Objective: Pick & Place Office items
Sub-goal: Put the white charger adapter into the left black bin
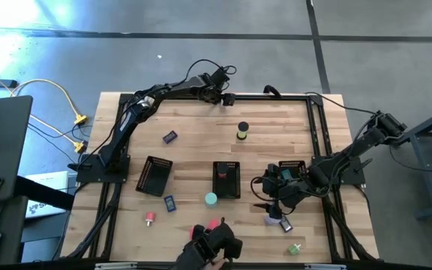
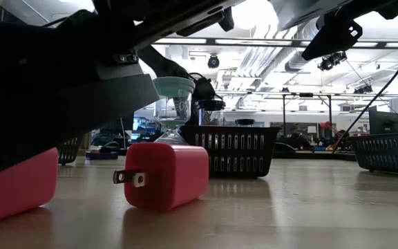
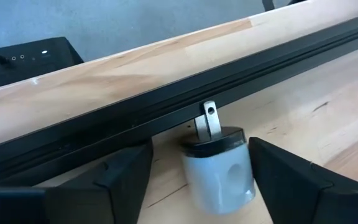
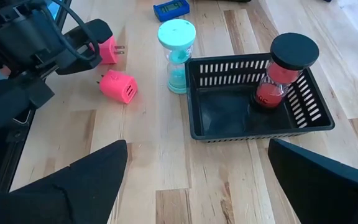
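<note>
A small white piece with a black cap and a metal tab (image 3: pixel 219 177) stands on the wood right beside the black rail (image 3: pixel 135 115) at the table's far edge. My left gripper (image 3: pixel 201 149) is open, with one finger on either side of the piece and a gap showing on both sides. In the high view it is at the far edge (image 1: pixel 226 97). My right gripper (image 4: pixel 197 149) waits open above the table's right part (image 1: pixel 270 201), with nothing between its fingers. Other office items are a teal hourglass (image 4: pixel 176 56), two pink plugs (image 4: pixel 118 87) and a blue rectangle (image 4: pixel 171 7).
Three black mesh trays (image 1: pixel 154 175), (image 1: pixel 226 180), (image 1: pixel 291 171) stand mid-table; the middle one holds a red hourglass with a black cap (image 4: pixel 284 71). A yellow-and-black cylinder (image 1: pixel 242 132), a purple bit (image 1: pixel 170 136) and a green bit (image 1: pixel 295 249) lie loose. A camera mount (image 1: pixel 216 244) sits at the near edge.
</note>
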`<state>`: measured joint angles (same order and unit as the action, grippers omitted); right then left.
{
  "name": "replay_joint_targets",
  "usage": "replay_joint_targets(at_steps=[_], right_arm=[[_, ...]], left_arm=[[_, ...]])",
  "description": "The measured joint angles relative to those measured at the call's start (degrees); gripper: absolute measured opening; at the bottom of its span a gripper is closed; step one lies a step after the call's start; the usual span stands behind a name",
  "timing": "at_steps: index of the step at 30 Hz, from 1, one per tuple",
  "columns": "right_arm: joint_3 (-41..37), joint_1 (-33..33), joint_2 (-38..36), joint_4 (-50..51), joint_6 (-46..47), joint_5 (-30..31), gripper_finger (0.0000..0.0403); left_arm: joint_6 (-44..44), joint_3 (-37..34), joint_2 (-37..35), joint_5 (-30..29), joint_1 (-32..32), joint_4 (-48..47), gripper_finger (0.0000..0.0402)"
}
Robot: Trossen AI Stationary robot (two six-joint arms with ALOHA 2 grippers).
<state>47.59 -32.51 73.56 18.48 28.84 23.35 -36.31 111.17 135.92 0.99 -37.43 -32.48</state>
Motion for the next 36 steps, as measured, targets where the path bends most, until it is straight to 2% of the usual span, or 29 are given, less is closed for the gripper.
replay_joint_targets(at_steps=[14, 26, 36], right_arm=[[0.0, 0.0, 0.0, -0.35, 0.1, 0.0, 0.038], [0.0, 0.0, 0.0, -0.82, 1.11, -2.61, 0.038], [0.0, 0.0, 0.0, -1.21, 1.11, -2.64, 0.038]], left_arm=[[-0.09, -0.13, 0.11, 0.68, -0.26, -1.03, 0.0128], [5.91, -0.53, -2.09, 2.74, -0.02, -4.04, 0.0127], [11.06, -0.52, -10.72, 2.4, 3.78, -9.29, 0.0127]])
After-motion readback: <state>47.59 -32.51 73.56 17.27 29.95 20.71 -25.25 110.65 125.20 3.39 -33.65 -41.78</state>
